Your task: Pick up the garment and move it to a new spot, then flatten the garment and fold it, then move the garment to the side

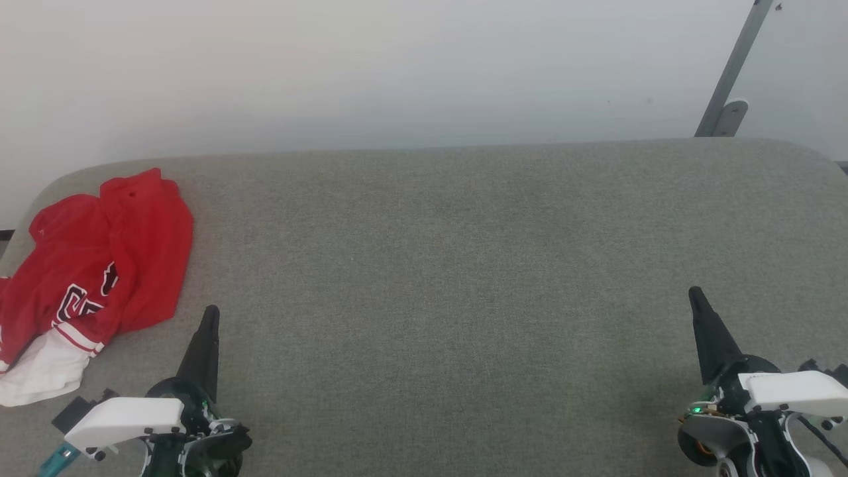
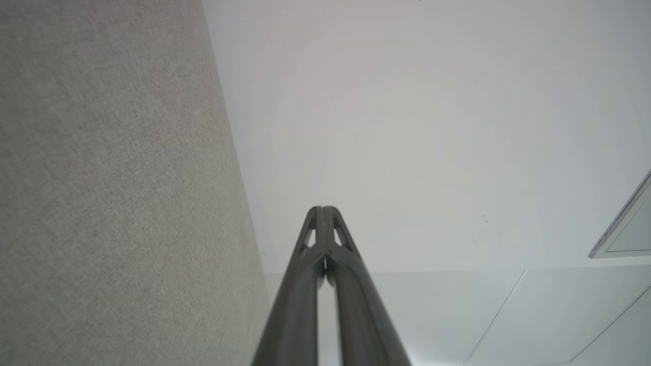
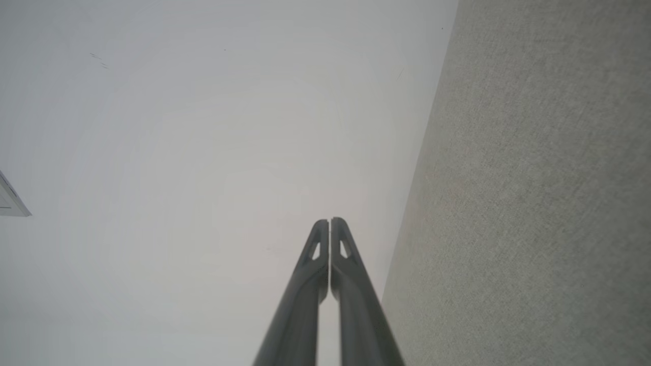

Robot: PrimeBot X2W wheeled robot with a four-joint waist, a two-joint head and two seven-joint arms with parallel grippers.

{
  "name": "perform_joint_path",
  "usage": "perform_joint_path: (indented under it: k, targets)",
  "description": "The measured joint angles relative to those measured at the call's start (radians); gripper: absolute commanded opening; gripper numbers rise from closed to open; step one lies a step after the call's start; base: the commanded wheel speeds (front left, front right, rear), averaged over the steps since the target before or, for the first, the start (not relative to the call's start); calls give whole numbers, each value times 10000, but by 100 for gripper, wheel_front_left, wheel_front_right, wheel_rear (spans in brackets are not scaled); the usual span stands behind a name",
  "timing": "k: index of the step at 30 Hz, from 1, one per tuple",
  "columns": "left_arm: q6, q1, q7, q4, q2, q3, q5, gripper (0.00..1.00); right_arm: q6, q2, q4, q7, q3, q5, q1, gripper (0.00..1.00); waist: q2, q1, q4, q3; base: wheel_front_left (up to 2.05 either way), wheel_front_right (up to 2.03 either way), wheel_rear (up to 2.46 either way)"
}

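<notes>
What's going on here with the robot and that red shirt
Nothing is being handled yet. The red T-shirt lies crumpled at the far left end of the grey fabric-covered surface. The left gripper and right gripper are both shut and empty, resting apart over the near edge, the left one closest to the shirt.

Grey fabric-covered surface [image 1: 464, 265], plain white wall [image 1: 397, 66] behind, slanted grey metal bar [image 1: 732, 69] at upper right

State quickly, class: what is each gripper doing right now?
Left gripper: closed, holding nothing.
Right gripper: closed, holding nothing.
</notes>
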Motion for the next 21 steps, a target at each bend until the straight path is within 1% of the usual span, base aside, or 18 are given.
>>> perform_joint_path:
  k: [21]
  targets:
    - [0, 0, 0, 0, 0, 0, 2, 0, 0, 0, 0, 0, -4, 0, 0, 0, 0, 0, 0, 0, 0, 0, 0]
